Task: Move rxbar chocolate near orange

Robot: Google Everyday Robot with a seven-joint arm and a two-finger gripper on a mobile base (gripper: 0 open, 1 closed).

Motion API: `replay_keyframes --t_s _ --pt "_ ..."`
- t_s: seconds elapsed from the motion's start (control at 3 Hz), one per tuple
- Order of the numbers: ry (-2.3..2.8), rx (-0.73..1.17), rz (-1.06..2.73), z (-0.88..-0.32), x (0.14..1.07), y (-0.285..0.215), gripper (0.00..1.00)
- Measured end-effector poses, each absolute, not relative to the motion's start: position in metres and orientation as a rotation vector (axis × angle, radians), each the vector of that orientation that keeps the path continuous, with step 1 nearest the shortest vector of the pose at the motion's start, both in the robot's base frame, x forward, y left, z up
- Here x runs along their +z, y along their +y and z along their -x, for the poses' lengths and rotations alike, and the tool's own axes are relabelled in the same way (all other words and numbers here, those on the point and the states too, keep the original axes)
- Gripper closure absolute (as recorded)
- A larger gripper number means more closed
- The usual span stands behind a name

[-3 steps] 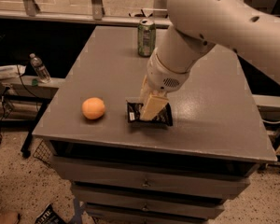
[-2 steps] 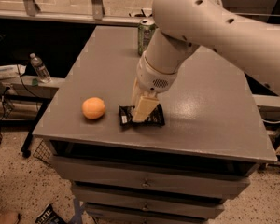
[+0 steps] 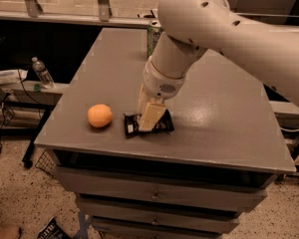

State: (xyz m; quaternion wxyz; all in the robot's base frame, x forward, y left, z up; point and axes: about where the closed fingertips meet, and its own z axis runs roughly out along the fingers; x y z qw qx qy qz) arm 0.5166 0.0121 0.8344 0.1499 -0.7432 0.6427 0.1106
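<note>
The rxbar chocolate (image 3: 131, 125), a flat black wrapper with a small white patch at its left end, lies on the grey table (image 3: 219, 118) near the front edge. The orange (image 3: 99, 115) sits just left of it, a short gap apart. My gripper (image 3: 148, 119) reaches down onto the middle of the bar, its cream fingers (image 3: 150, 114) covering the bar's centre. The white arm comes in from the upper right.
A green soda can (image 3: 152, 34) stands at the back of the table, partly behind my arm. A water bottle (image 3: 42, 72) stands on a low shelf to the left. Drawers run below the table front.
My gripper and the bar have slid left along the table toward the orange. The gap between bar and orange has narrowed.
</note>
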Motion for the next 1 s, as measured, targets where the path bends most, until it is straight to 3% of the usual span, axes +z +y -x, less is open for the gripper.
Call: replay_keyframes --t_s 0.67,1.0 --pt "1.751 0.349 2.138 -0.525 0.848 0.036 1.0" --pt "1.744 0.357 2.157 -0.526 0.845 0.043 0.84"
